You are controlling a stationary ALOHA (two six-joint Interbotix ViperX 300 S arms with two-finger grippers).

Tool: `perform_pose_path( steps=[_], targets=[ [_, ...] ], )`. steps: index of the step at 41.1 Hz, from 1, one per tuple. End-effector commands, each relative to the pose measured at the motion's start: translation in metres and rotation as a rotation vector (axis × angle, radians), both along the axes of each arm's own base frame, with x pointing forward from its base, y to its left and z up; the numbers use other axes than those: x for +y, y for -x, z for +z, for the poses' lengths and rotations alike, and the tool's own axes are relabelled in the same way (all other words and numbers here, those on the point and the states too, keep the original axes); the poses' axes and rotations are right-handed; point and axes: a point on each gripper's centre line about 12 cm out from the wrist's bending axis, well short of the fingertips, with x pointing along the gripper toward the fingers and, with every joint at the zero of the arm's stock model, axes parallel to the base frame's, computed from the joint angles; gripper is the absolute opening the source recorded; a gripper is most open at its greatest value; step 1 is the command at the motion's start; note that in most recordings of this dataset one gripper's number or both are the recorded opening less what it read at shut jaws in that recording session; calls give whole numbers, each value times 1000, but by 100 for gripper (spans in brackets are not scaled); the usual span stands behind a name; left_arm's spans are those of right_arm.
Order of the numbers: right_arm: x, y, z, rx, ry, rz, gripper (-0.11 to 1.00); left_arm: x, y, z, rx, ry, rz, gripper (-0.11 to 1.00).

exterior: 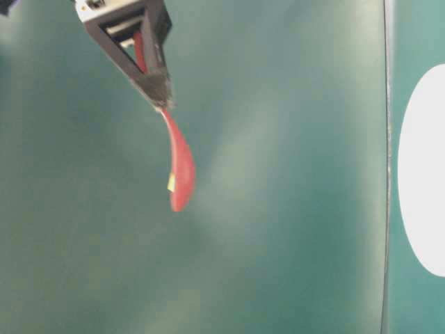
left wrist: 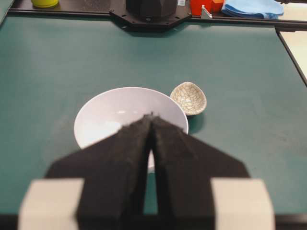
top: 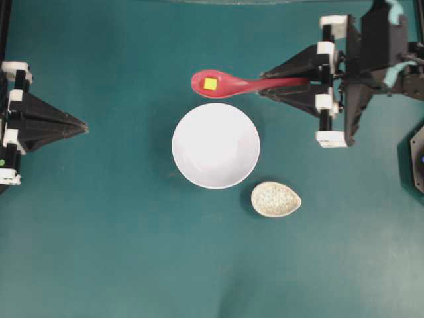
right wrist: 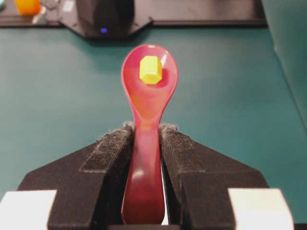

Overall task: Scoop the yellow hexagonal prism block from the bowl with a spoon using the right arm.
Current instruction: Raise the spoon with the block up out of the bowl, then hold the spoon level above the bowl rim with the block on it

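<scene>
My right gripper is shut on the handle of the red-pink spoon. The spoon is held out level, just beyond the far rim of the white bowl. The yellow hexagonal prism block lies in the spoon's scoop. The bowl looks bare inside. My left gripper rests shut at the left, pointing toward the bowl with nothing between its fingers.
A small speckled beige dish sits right beside the bowl at its near right. The other arm's base and some coloured items line the table's far edge in the left wrist view.
</scene>
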Motion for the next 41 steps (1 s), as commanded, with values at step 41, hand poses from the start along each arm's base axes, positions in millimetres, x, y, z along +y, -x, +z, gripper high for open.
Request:
perform_pose_path(
  steps=[41],
  targets=[
    [6,7,4,34,-19,36,24,0,-2,12,-31,-1,0,-1]
  ],
)
